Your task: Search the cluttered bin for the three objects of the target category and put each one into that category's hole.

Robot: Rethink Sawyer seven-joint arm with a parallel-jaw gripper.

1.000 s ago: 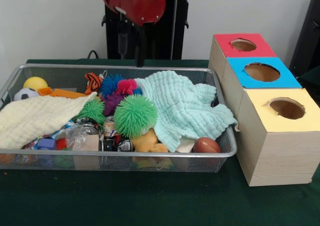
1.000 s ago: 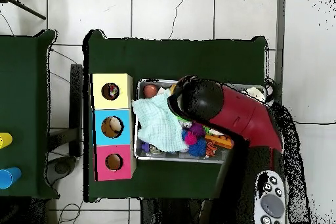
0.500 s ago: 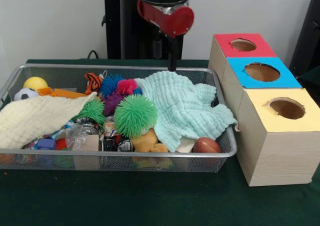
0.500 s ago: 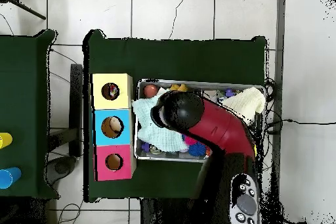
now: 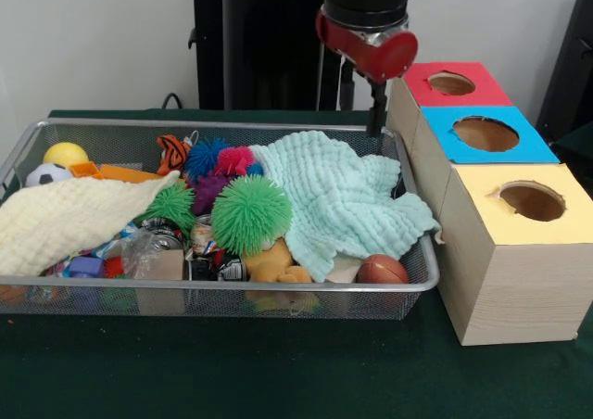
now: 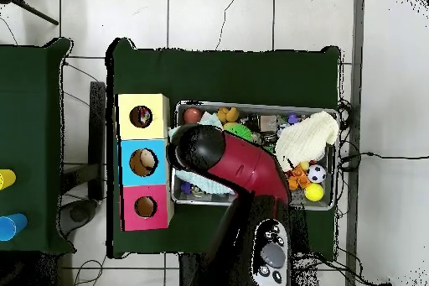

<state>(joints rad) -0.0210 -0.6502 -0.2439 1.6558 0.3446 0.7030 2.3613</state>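
Note:
A wire bin (image 5: 222,285) holds a clutter of toys: a big green spiky ball (image 5: 250,214), blue (image 5: 204,157) and pink (image 5: 234,159) spiky balls, a brown mini football (image 5: 382,270), a yellow ball (image 5: 65,154) and a soccer ball (image 5: 46,173). A mint cloth (image 5: 343,196) and a cream cloth (image 5: 69,217) cover part of the pile. Three boxes with holes stand beside the bin: red (image 5: 451,83), blue (image 5: 485,133) and yellow (image 5: 531,200). My gripper (image 5: 376,113) hangs over the bin's back right corner, next to the red box. In the overhead view the arm (image 6: 201,150) hides it.
An orange tiger toy (image 5: 172,148), a yellow plush (image 5: 277,263) and several small cans and wrappers lie among the balls. In the overhead view, things show inside the yellow box's hole (image 6: 141,117) and the blue box's hole (image 6: 142,162). Green cloth covers the table (image 5: 278,373).
My arm has swung across the back of the bin, from above the spiky balls toward the boxes. The bin's contents have not shifted.

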